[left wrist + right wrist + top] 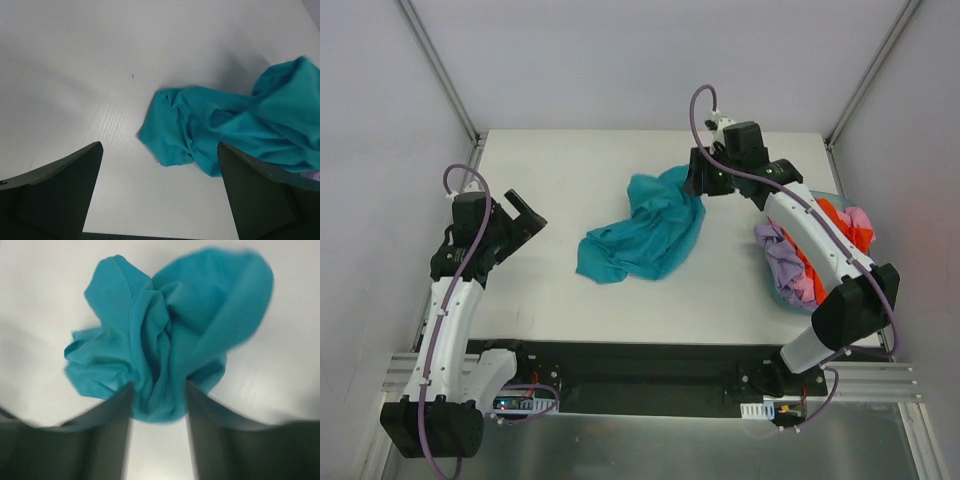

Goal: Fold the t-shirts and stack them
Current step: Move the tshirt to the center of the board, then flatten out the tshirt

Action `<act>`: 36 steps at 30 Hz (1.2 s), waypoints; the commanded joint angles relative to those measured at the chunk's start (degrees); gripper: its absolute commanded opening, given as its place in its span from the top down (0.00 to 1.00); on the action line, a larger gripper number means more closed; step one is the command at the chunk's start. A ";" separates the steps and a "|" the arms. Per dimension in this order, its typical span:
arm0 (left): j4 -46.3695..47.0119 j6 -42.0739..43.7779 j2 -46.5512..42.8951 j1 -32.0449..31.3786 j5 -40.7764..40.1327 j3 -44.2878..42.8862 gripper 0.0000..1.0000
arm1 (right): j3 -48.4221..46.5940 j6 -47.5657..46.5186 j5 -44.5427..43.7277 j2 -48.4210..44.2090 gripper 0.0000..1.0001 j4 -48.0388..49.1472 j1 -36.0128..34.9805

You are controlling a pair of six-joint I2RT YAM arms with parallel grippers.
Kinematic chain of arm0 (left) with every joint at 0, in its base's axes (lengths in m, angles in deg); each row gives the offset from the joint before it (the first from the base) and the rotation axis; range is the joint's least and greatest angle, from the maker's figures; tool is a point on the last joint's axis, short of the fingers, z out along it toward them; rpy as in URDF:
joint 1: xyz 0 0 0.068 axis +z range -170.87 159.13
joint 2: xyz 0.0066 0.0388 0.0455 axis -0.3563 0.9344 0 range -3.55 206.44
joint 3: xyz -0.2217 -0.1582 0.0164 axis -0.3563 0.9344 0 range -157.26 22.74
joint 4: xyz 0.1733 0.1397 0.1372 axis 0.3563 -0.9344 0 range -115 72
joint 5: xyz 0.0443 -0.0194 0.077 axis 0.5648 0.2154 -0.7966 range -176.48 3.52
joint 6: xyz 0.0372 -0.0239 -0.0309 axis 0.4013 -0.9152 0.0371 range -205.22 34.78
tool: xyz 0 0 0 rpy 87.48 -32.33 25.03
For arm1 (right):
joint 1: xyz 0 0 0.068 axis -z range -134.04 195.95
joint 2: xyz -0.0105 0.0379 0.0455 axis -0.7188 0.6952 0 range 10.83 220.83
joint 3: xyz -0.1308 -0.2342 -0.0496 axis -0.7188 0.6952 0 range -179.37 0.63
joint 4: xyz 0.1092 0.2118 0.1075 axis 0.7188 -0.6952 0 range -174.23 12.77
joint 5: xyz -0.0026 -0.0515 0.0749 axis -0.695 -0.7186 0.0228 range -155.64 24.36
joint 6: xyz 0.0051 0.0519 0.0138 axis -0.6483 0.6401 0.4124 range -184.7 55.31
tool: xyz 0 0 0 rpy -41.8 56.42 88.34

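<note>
A crumpled teal t-shirt [645, 235] lies in the middle of the white table [560, 170]. My right gripper [698, 188] is at its far right edge, opening over a bunch of the teal cloth; in the right wrist view the fabric [165, 340] is seen between the two fingers [159, 400]. My left gripper [525, 215] is open and empty, hovering over the table's left side, apart from the shirt. In the left wrist view the shirt [235, 125] lies ahead and right of the open gripper [160, 200].
A basket [777, 292] at the table's right edge holds more crumpled shirts: purple [785, 255], red-orange [835, 225] and pink [860, 218]. White walls stand on the left, back and right of the table.
</note>
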 commanded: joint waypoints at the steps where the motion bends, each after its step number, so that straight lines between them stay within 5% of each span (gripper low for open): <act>1: 0.08 -1.15 2.99 0.33 2.52 1.73 0.01 | 1.76 -5.13 -17.85 -0.55 0.18 -8.17 1.59; 2: 0.17 -1.24 3.61 0.41 3.31 2.34 0.01 | 2.19 -5.74 -19.26 -0.73 0.02 -9.14 1.59; 11: 1.40 -3.00 13.80 -0.55 9.56 4.72 0.01 | 1.42 -6.64 -8.22 4.43 0.03 -5.81 -2.27; 16: 5.44 -3.61 22.59 -9.93 7.89 3.85 0.02 | -8.40 -7.15 -7.58 15.86 0.03 -5.45 -7.20; 19: 5.97 -4.05 29.62 -13.63 6.14 1.22 0.14 | -15.08 -8.56 -7.75 23.69 0.01 -7.99 -8.96; 24: 5.88 -4.93 37.79 -16.02 3.50 -1.25 0.28 | -18.46 -9.62 -16.27 30.12 0.06 -12.84 -10.45; 31: 5.71 -6.34 44.30 -19.18 -3.18 -3.62 0.34 | -11.61 -7.07 -18.13 30.38 0.14 -10.48 -10.45; 35: 5.71 -7.04 47.82 -20.85 -5.47 -5.73 0.39 | -8.88 -4.88 -18.48 30.92 0.33 -6.79 -10.45; 36: 5.62 -6.95 49.39 -21.12 -5.65 -6.26 0.43 | -8.35 -4.09 -18.74 30.74 0.45 -6.00 -10.45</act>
